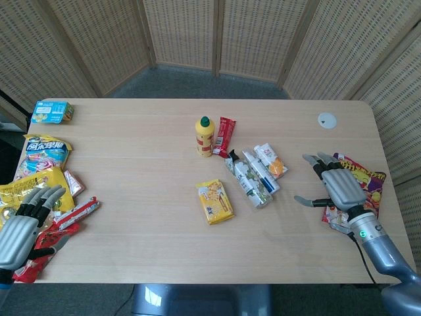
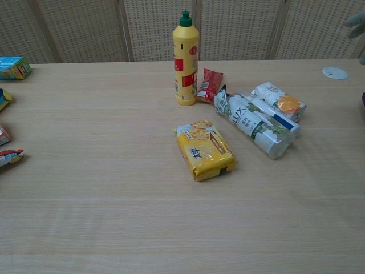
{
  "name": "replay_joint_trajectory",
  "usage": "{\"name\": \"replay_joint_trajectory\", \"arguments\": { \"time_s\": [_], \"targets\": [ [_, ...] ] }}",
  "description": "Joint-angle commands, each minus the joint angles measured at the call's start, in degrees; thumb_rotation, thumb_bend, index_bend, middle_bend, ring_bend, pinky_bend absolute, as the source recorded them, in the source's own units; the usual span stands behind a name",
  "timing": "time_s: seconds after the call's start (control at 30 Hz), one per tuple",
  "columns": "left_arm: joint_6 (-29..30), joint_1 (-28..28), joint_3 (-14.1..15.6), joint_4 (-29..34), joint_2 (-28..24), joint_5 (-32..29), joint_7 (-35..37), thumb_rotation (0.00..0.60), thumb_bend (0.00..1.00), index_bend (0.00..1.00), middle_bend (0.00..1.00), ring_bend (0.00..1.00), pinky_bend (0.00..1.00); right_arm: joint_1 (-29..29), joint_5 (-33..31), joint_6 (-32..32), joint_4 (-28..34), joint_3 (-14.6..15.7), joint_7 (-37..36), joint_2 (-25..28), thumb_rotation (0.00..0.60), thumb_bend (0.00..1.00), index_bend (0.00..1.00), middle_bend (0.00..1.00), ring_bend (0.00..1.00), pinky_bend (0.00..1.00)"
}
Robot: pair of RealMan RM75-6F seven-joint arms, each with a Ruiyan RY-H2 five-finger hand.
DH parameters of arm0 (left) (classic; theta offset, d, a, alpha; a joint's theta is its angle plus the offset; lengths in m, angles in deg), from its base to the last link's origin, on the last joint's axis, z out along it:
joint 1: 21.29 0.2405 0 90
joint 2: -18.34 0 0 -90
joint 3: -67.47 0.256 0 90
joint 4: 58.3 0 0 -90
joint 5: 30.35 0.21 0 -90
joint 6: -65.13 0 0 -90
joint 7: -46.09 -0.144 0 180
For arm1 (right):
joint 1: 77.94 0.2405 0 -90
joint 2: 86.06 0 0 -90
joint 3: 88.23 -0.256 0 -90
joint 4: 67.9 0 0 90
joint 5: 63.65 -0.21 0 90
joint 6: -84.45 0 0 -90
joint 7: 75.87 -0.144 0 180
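In the head view my left hand point(image 1: 23, 224) lies at the table's near left corner, fingers apart, holding nothing. It is over a pile of snack bags: a yellow bag point(image 1: 26, 187) and red packets point(image 1: 66, 224). Spread flat at the right side, my right hand point(image 1: 339, 184) has its thumb out to the left. It is above a red and yellow snack bag point(image 1: 365, 179) and grips nothing. In the chest view only a grey fingertip point(image 2: 356, 24) shows at the top right edge.
A yellow bottle point(image 1: 204, 136) point(image 2: 186, 60) stands mid-table beside a red packet point(image 1: 225, 136). Nearer lie a yellow cracker pack point(image 1: 215, 201) point(image 2: 205, 149), LUX packs point(image 1: 250, 179) point(image 2: 254, 124) and a white and orange pack point(image 1: 271, 160). A blue box point(image 1: 52, 112) sits far left, a white disc point(image 1: 327, 120) far right.
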Motion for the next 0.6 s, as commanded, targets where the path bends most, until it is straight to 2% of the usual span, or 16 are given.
{"name": "replay_joint_trajectory", "arguments": {
  "time_s": [0.03, 0.4, 0.6],
  "targets": [
    [-0.5, -0.3, -0.1, 0.2, 0.4, -0.3, -0.1, 0.6, 0.32, 0.0, 0.0, 0.0, 0.0, 0.3, 0.0, -0.3, -0.5, -0.1, -0.6, -0.5, 0.231, 0.18, 0.0, 0.0, 0.0, 0.0],
    [-0.3, -0.5, -0.1, -0.2, 0.6, 0.3, 0.2, 0.6, 0.32, 0.0, 0.0, 0.0, 0.0, 1.1, -0.2, -0.7, -0.5, -0.7, -2.2, -1.8, 0.232, 0.18, 0.0, 0.0, 0.0, 0.0],
    [-0.6, -0.6, 0.2, -1.1, 0.9, 0.3, 1.0, 0.6, 0.32, 0.0, 0.0, 0.0, 0.0, 4.4, -1.7, -4.9, -1.6, -1.9, -3.7, -5.1, 0.232, 0.18, 0.0, 0.0, 0.0, 0.0]
  ]
}}
